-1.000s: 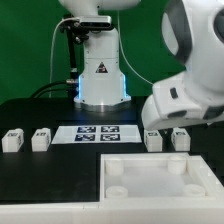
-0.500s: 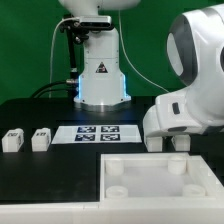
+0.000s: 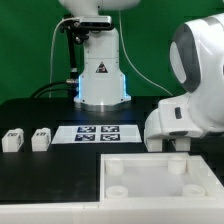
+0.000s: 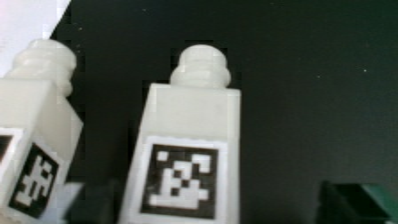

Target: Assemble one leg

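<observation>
Two legs, small white blocks with tags, stand at the exterior view's left point(image 3: 12, 140) point(image 3: 40, 139). Two more legs on the right are mostly hidden under the arm's white wrist point(image 3: 185, 115); only their lower parts show point(image 3: 155, 144) point(image 3: 181, 144). In the wrist view one tagged leg point(image 4: 187, 150) with a rounded peg end fills the middle, and a second leg point(image 4: 36, 130) lies beside it. My gripper point(image 4: 214, 212) is low over the middle leg. One dark fingertip point(image 4: 365, 203) shows apart from the leg's side. The jaws look open and hold nothing.
The large white tray-like panel point(image 3: 150, 182) with corner sockets lies at the front. The marker board point(image 3: 97, 132) lies between the leg pairs. The robot base point(image 3: 100, 75) stands behind it on the black table.
The arm has come lower and shifted to the exterior view's right over the two right legs, covering more of them. The left legs, panel and marker board have not moved.
</observation>
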`<state>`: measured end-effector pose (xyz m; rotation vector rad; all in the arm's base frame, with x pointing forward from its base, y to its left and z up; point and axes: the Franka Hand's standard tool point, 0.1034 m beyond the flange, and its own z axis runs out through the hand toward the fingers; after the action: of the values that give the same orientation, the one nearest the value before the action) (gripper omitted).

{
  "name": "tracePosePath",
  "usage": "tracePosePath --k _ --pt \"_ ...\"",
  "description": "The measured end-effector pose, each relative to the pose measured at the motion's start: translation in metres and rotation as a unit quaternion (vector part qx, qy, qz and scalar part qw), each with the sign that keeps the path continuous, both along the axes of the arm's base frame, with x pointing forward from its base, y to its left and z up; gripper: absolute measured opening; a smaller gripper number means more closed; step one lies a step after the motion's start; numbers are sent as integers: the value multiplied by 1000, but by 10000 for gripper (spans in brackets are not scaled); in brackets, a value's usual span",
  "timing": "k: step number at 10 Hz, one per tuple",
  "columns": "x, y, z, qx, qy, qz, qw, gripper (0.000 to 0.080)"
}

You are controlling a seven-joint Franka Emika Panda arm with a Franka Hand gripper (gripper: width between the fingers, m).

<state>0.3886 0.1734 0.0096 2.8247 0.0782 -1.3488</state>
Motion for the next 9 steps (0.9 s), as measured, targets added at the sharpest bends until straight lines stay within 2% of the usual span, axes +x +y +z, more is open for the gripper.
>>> tracePosePath --k 1,2,3,9 --pt "0 0 0 0 0 0 1000 387" --pt "0 0 0 0 1 0 1000 387" --pt "0 0 0 0 1 0 1000 291" --pt "1 -1 0 2 0 1 1000 291"
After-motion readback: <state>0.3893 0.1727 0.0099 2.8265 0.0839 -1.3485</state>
